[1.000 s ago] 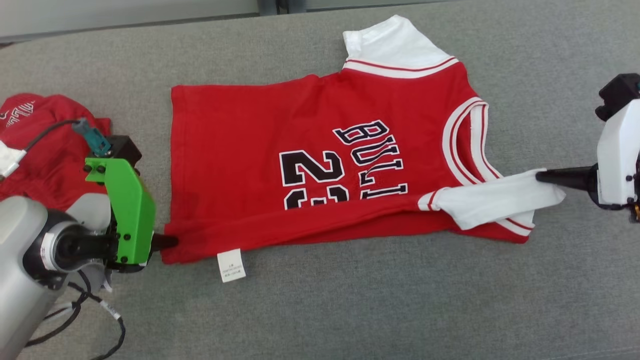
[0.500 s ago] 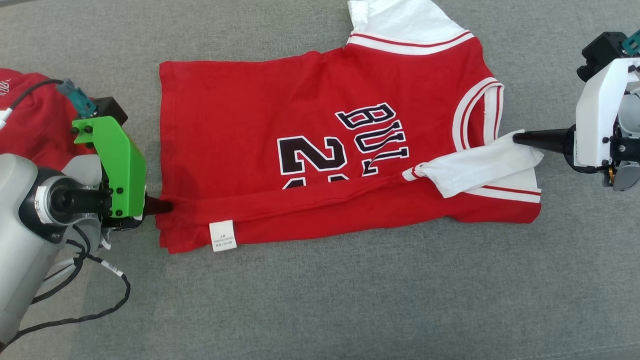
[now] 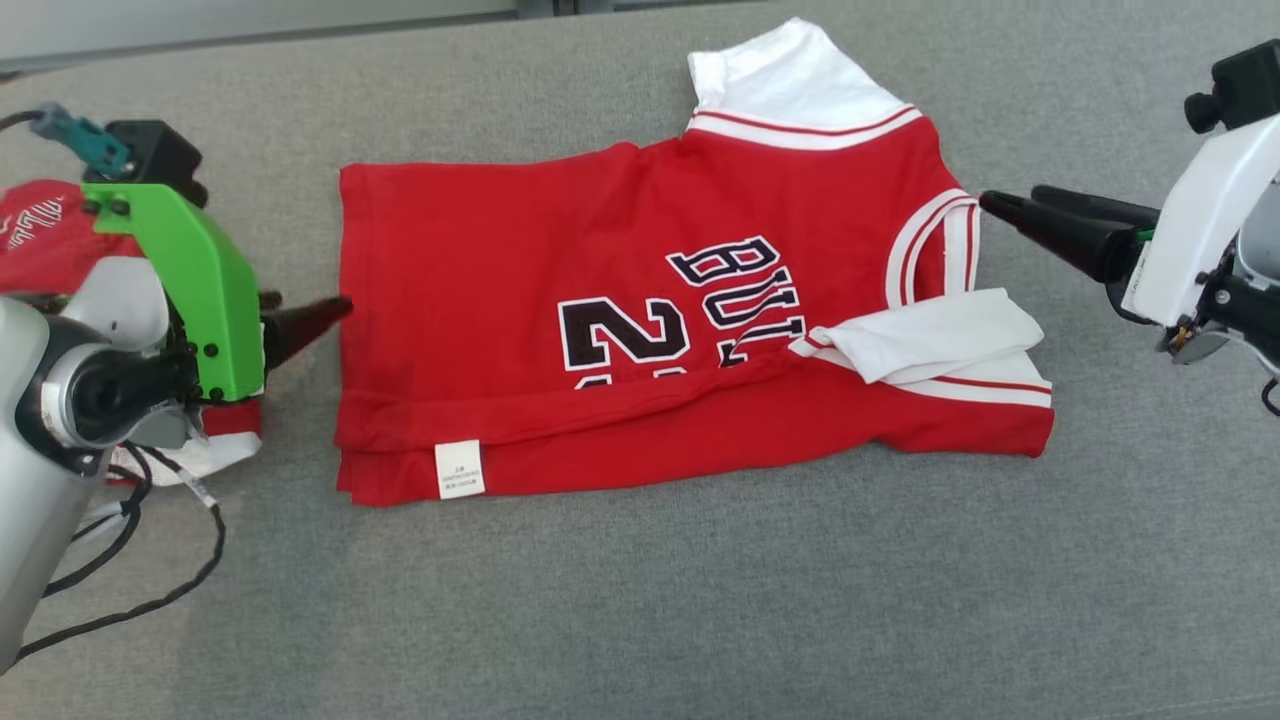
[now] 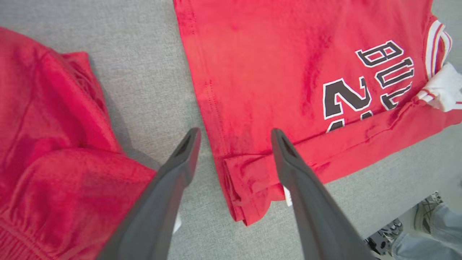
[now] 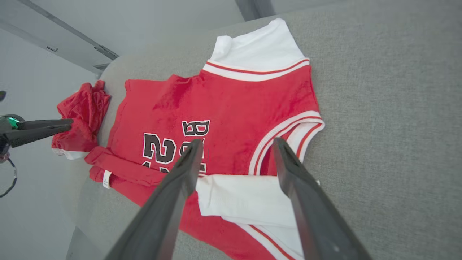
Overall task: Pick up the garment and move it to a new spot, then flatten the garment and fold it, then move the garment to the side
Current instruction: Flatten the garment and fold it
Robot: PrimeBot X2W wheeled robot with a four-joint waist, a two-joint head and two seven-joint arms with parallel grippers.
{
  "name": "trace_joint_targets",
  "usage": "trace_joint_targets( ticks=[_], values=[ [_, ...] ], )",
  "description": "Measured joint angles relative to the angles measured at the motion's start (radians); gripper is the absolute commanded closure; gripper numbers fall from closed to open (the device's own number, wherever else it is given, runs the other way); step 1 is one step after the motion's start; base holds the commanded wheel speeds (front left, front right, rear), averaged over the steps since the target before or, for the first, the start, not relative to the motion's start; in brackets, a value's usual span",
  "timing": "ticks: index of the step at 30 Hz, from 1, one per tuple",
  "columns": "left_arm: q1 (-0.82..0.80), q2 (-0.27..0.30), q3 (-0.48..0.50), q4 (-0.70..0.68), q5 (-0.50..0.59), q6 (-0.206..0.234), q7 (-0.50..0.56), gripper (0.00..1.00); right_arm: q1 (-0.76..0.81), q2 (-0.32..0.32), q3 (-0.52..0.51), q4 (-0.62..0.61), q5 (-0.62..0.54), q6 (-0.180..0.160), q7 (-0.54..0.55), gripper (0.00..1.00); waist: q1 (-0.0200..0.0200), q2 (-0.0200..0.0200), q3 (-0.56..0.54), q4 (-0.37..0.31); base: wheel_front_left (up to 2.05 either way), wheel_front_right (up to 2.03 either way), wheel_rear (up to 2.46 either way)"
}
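- A grey cloth worktop (image 3: 640,600) held the half-folded red jersey (image 3: 500,260) at its middle.
- The left hand (image 3: 335,308) and right hand (image 3: 1010,197) gaped empty at either end.
- Soft, light, floppy; likely best pinched at its corners.

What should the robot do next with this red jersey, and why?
Probably grasp the far side to fold it inward: left pincer on the far hem corner, right pincer on the far white sleeve. On the jersey, the near edge lies folded over with the near sleeve on top; the far side lies flat. Both pincers stand open, holding nothing.
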Motion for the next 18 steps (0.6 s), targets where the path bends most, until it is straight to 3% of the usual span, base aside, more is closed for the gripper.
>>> trace_joint_targets(
  ticks=[4, 7, 11, 14, 16, 18],
  values=[
    [0.065, 0.017, 0.038, -0.051, 0.095, -0.005, -0.233, 0.00, 0.070, -0.023, -0.026, -0.045, -0.070, 0.000, -0.196, 0.00, 0.0000, 0.0000, -0.038, 0.005, 0.00, 0.00, 0.00],
    [0.146, 0.018, 0.082, -0.098, 0.157, 0.021, -0.448, 0.00, 0.143, -0.041, -0.044, -0.052, -0.126, 0.000, -0.358, 0.00, 0.0000, 0.0000, -0.067, 0.009, 0.00, 0.00, 0.00],
    [0.295, 0.021, 0.116, -0.160, 0.224, 0.102, -0.672, 0.00, 0.246, -0.047, -0.064, -0.014, -0.176, 0.000, -0.510, 0.00, 0.0000, 0.0000, -0.103, 0.012, 0.00, 0.00, 0.00],
    [0.404, 0.026, 0.116, -0.205, 0.296, 0.168, -0.800, 0.00, 0.315, -0.026, -0.134, 0.034, -0.206, 0.000, -0.544, 0.00, 0.0000, 0.0000, -0.125, 0.010, 0.00, 0.00, 0.00],
    [0.512, 0.025, 0.123, -0.241, 0.324, 0.238, -0.890, 0.00, 0.396, 0.027, -0.258, 0.085, -0.268, 0.000, -0.547, 0.00, 0.0000, 0.0000, -0.136, 0.002, 0.00, 0.00, 0.00],
    [0.575, 0.007, 0.123, -0.264, 0.330, 0.279, -0.932, 0.00, 0.462, 0.082, -0.345, 0.096, -0.329, 0.000, -0.548, 0.00, 0.0000, 0.0000, -0.136, -0.007, 0.00, 0.00, 0.00]
  ],
)
